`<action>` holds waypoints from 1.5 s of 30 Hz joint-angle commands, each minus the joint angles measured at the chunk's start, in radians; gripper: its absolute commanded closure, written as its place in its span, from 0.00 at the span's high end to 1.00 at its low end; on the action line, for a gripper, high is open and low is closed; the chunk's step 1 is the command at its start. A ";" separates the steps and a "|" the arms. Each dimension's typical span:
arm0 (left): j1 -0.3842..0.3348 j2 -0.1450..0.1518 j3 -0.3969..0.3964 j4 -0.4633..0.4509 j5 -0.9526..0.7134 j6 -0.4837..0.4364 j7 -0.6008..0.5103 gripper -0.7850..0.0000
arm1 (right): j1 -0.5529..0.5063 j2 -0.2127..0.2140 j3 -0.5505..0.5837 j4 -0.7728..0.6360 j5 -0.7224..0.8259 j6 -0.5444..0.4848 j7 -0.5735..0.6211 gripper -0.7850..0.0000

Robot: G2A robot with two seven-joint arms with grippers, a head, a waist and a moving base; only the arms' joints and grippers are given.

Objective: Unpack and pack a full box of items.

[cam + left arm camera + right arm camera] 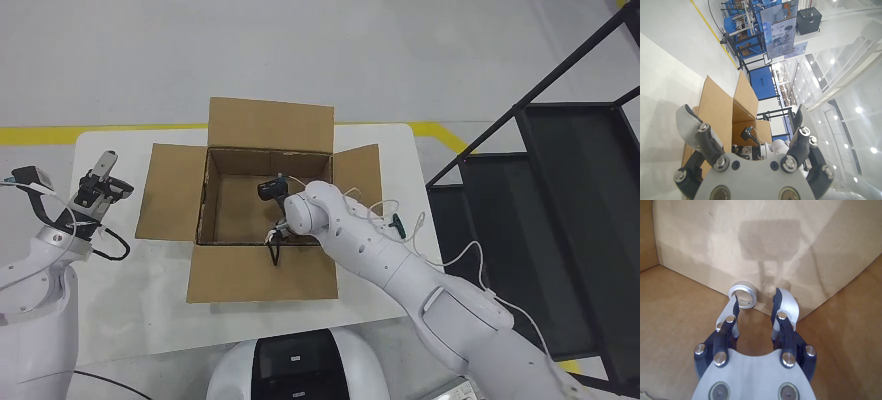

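right gripper (757,298) is down inside the cardboard box (270,125), fingers apart with nothing between them, tips low over the box floor. and there's the target: a metal ring (743,299), lying flat on the floor, tucked against the foot of a wall, a little way along from a corner. one fingertip (730,308) overlaps the ring's near rim, touching or not i can't tell. the other stands off to the side, so the ring is beside the gap rather than in it.

awkward spot, that. the wall leaves no room for a finger behind the ring, so my read is the gripper needs to shift sideways along the wall and straddle it, or drop one finger through the hole. the risk is a nudge that shoves it tighter into the crease or tips it on edge. it's smooth metal, likely to slip from a shallow pinch.

over at the left edge of the table (150,300), the left gripper (100,182) sits beside the box's left flap, fingers spread wide and carrying nothing. that leaves the opening free for the other arm.

the ring is the one item i can make out on the box floor, so i'd judge the unpacking close to done.
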 commanded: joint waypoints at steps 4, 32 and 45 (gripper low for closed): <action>0.000 0.000 0.000 0.000 0.000 0.000 0.000 1.00 | 0.015 -0.016 -0.012 0.044 0.012 -0.028 -0.011 0.55; 0.000 0.000 0.000 0.000 0.000 0.000 0.000 1.00 | 0.070 -0.077 -0.027 0.187 -0.022 -0.044 -0.097 0.36; 0.000 0.000 0.000 0.000 0.000 0.000 0.000 1.00 | 0.058 -0.097 -0.019 0.207 -0.009 -0.057 -0.124 0.01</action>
